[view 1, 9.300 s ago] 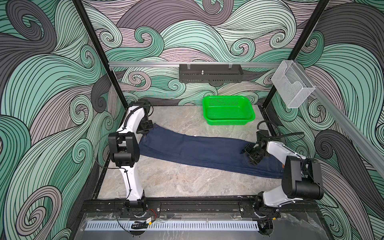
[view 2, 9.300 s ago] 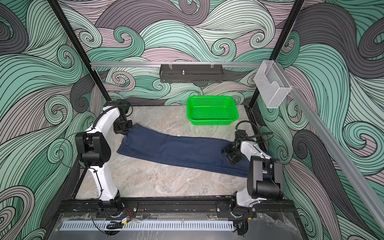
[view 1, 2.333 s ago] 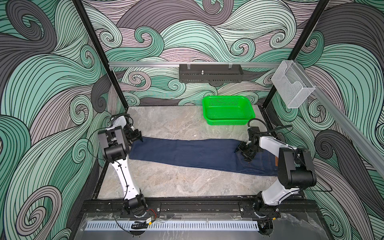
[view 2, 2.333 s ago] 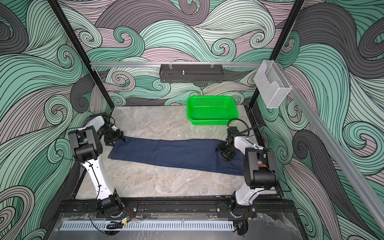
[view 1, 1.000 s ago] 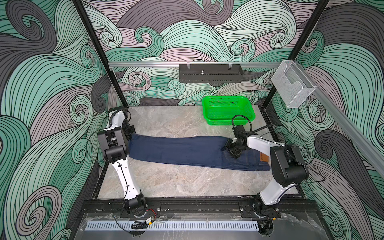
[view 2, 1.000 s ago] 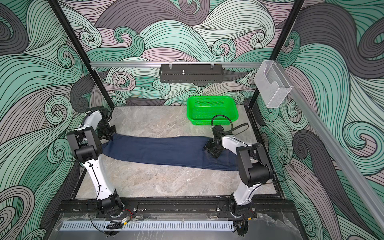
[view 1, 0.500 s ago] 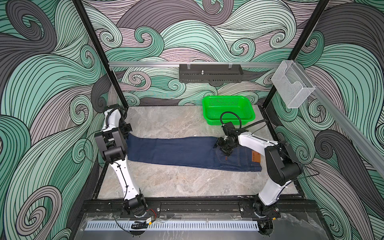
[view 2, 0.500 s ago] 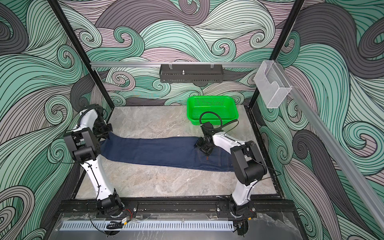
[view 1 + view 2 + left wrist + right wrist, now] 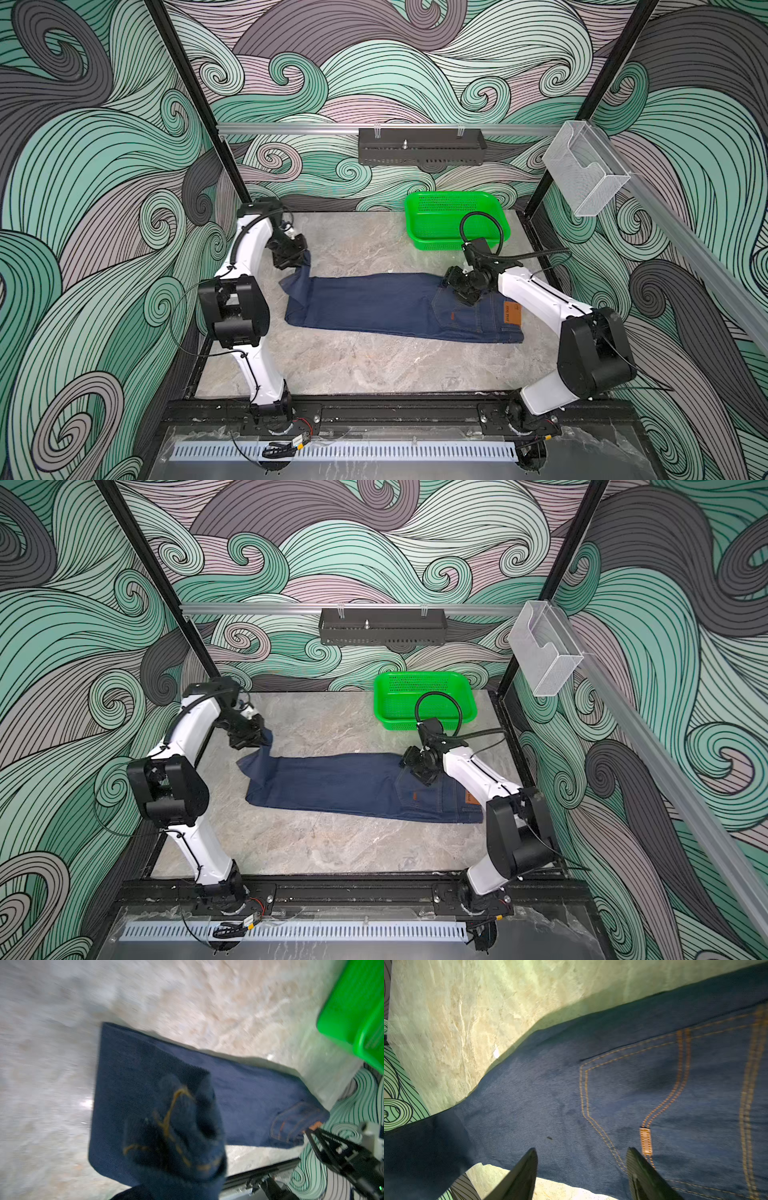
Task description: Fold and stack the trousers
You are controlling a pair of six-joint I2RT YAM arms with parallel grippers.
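Observation:
The dark navy trousers lie lengthwise across the marble table, their tan waistband patch at the right end. My left gripper is shut on the leg hem at the left end and holds it lifted, so cloth hangs from it. In the left wrist view the bunched hem with its orange stitching hides the fingers. My right gripper stands open just over the seat by the back pocket. Its two dark fingertips straddle bare denim and hold nothing.
A green basket stands at the back right of the table, just behind my right wrist cable. A black rack and a clear wall holder hang above table level. Black frame rails border the front.
My left gripper has risen and moved right with the hem, folding the left end up off the table. The right gripper has opened a little wider and stayed over the pocket.

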